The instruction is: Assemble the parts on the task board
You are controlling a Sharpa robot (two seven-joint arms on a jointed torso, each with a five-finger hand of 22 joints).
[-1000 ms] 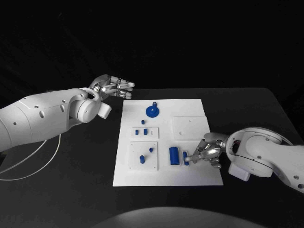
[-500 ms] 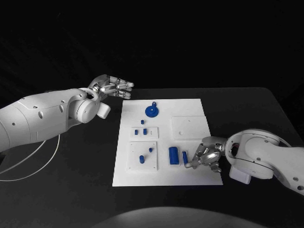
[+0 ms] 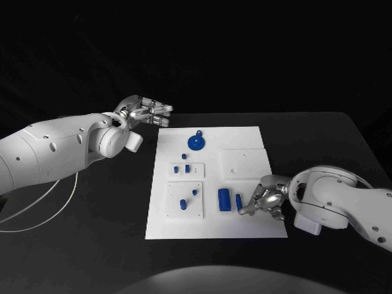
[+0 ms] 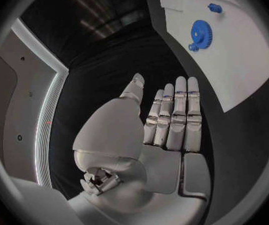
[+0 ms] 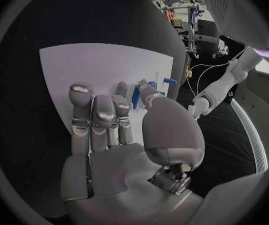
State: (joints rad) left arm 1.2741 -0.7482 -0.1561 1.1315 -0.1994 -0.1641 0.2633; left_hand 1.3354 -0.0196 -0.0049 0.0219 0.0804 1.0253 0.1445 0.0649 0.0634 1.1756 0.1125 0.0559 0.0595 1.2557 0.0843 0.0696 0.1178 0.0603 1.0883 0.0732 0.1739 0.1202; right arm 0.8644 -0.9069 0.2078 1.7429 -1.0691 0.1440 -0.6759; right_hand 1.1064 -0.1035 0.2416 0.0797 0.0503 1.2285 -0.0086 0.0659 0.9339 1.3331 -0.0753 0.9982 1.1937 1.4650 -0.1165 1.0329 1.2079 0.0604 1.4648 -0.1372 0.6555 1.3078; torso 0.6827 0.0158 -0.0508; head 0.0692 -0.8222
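right hand (image 3: 265, 201) nearly closed, empty, just beside slim blue part (image 3: 238, 202); a careless closure could push it away. left hand (image 3: 146, 112) spread, idle.

Matt white task board (image 3: 249, 138), glossy blue plastic parts (image 3: 223, 199), matt black table (image 3: 337, 141)

Black table (image 3: 328, 138) under it all, dark cloth backdrop (image 3: 249, 55) behind. White cable (image 3: 37, 211) loops over the table's left part, near the front edge. Equip. rack w/ wires (image 5: 191, 15) stands across the room, blurry.
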